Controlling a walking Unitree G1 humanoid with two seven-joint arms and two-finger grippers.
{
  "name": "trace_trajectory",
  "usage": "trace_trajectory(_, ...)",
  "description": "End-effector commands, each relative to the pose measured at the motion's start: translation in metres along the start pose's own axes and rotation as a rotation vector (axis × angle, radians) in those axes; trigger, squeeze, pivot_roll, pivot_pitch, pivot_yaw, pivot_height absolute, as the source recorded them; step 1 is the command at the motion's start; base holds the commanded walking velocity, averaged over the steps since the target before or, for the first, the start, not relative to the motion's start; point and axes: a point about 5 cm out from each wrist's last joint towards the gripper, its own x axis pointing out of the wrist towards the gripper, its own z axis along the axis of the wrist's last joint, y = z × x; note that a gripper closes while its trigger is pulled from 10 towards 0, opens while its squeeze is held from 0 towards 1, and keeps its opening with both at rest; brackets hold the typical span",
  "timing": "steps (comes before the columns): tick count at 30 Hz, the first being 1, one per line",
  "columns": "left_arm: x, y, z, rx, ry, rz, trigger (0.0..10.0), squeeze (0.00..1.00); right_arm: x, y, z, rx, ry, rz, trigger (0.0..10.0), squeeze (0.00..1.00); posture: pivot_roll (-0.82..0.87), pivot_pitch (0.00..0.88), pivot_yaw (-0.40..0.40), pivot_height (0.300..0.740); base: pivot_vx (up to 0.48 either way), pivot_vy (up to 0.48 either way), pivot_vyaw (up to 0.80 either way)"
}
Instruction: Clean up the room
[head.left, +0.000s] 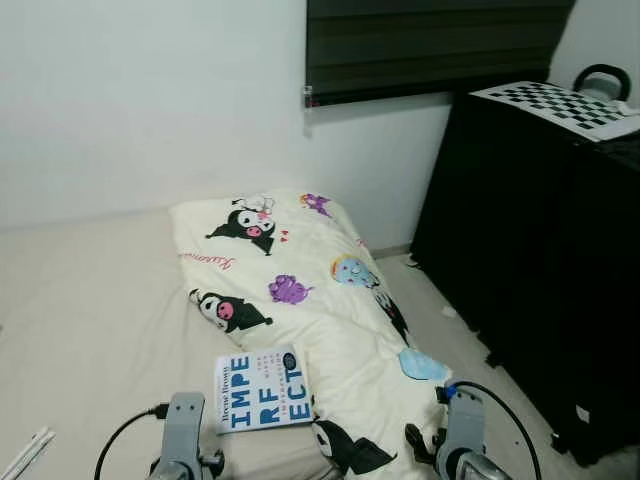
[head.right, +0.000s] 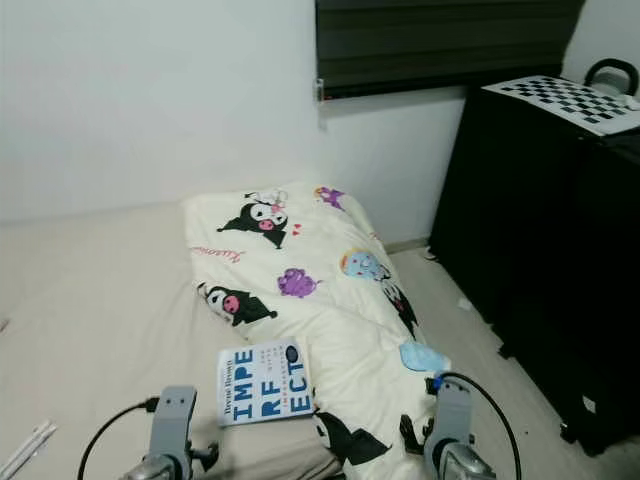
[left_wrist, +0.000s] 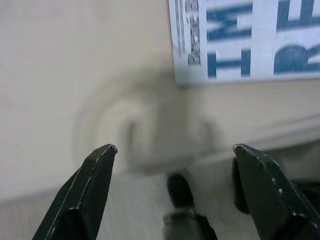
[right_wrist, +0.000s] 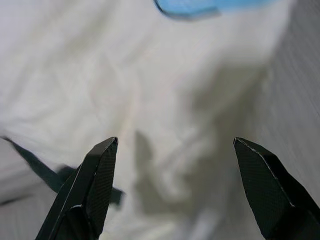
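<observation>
I judge the tidying barely begun: the book (head.left: 262, 391) lies on the bed (head.left: 90, 300), touching the rumpled cartoon quilt (head.left: 300, 270). My left pincer (left_wrist: 172, 150) hovers released just beside the book; right pincer (right_wrist: 175, 145) released above the quilt.

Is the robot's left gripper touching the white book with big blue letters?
Apart. The left wrist view shows the open left gripper short of the white book, with bare beige bed between them.
</observation>
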Motion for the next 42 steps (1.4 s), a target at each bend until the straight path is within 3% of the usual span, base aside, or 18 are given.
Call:
trace_trajectory(1,0.001,-0.006,0.008,0.129,-0.054,-0.024,10.0,0.0,0.001,0.0,0.01,0.018,-0.045,0.005,10.0,0.0,-0.12,0.0,-0.003,0.705,0.0,0.0,0.0)
trace_trajectory(2,0.0,-0.011,0.012,0.273,-0.097,-0.055,10.0,0.0,0.001,-0.001,0.016,0.02,-0.065,0.006,10.0,0.0,-0.12,0.0,-0.002,0.7,0.0,0.0,0.0)
trace_trajectory(3,0.0,-0.011,0.012,0.273,-0.097,-0.055,10.0,0.0,0.001,-0.001,0.016,0.02,-0.065,0.006,10.0,0.0,-0.12,0.0,-0.002,0.7,0.0,0.0,0.0)
trace_trajectory(4,0.0,-0.017,0.016,0.409,-0.147,-0.087,10.0,0.0,0.002,-0.003,0.022,0.019,-0.083,0.005,10.0,0.0,-0.12,0.0,-0.001,0.695,0.0,0.0,0.0)
trace_trajectory(7,-0.001,-0.023,0.019,0.482,-0.192,-0.123,10.0,0.0,0.002,-0.004,0.027,0.019,-0.098,0.003,10.0,0.0,-0.12,0.0,-0.002,0.69,0.0,0.0,0.0)
trace_trajectory(9,-0.001,-0.026,0.021,0.407,-0.191,-0.159,10.0,0.0,0.002,-0.006,0.031,0.016,-0.108,0.001,10.0,0.0,-0.12,0.0,-0.004,0.685,0.0,0.0,0.0)
trace_trajectory(12,0.001,-0.023,0.031,0.04,-0.187,-0.202,10.0,0.0,0.002,-0.007,0.037,0.007,-0.121,0.003,10.0,0.0,-0.12,0.0,-0.014,0.67,0.0,0.0,0.0)
trace_trajectory(16,0.001,-0.022,0.035,0.025,-0.209,-0.209,10.0,0.0,0.002,-0.007,0.038,-0.002,-0.122,0.009,10.0,0.0,-0.12,0.0,-0.016,0.65,0.0,0.0,0.0)
trace_trajectory(20,0.002,-0.022,0.033,-0.12,-0.18,-0.221,10.0,0.0,0.002,-0.007,0.041,-0.005,-0.131,0.012,10.0,0.0,-0.12,0.0,-0.015,0.635,0.0,0.0,0.0)
trace_trajectory(21,0.002,-0.022,0.032,-0.204,-0.166,-0.233,10.0,0.0,0.002,-0.007,0.043,-0.003,-0.139,0.014,10.0,0.0,-0.12,0.0,-0.013,0.63,0.0,0.0,0.0)
trace_trajectory(22,0.003,-0.024,0.032,-0.383,-0.135,-0.271,10.0,0.0,0.003,-0.007,0.048,0.004,-0.158,0.019,10.0,0.0,-0.12,0.0,-0.014,0.625,0.0,0.0,0.0)
trace_trajectory(23,0.003,-0.024,0.032,-0.383,-0.135,-0.271,10.0,0.0,0.003,-0.007,0.048,0.004,-0.158,0.019,10.0,0.0,-0.12,0.0,-0.014,0.625,0.0,0.0,0.0)
trace_trajectory(25,0.003,-0.029,0.033,-0.664,-0.114,-0.357,10.0,0.0,0.003,-0.005,0.058,0.012,-0.189,0.033,10.0,0.0,-0.12,0.0,-0.01,0.615,0.0,0.0,0.0)
trace_trajectory(27,0.003,-0.03,0.033,-0.746,-0.115,-0.382,10.0,0.0,0.003,-0.004,0.06,0.013,-0.197,0.039,10.0,0.0,-0.12,0.0,-0.01,0.61,0.0,0.0,0.0)
trace_trajectory(30,0.001,-0.032,0.034,-0.991,-0.113,-0.455,10.0,0.0,0.004,-0.001,0.071,0.024,-0.236,0.056,10.0,0.0,-0.13,0.0,-0.006,0.595,0.0,0.0,0.0)
trace_trajectory(31,0.001,-0.032,0.034,-0.991,-0.113,-0.455,10.0,0.0,0.004,-0.001,0.071,0.024,-0.236,0.056,10.0,0.0,-0.13,0.0,-0.006,0.595,0.0,0.0,0.0)
trace_trajectory(35,-0.002,-0.036,0.042,-1.211,-0.171,-0.603,10.0,0.0,0.004,0.003,0.081,0.021,-0.268,0.076,10.0,0.0,-0.12,0.0,-0.012,0.575,0.0,0.0,0.0)
trace_trajectory(42,-0.008,-0.04,0.06,-1.375,-0.275,-0.808,10.0,0.0,0.005,0.008,0.092,-0.002,-0.287,0.097,10.0,0.0,-0.12,0.0,-0.024,0.55,0.0,0.0,0.0)
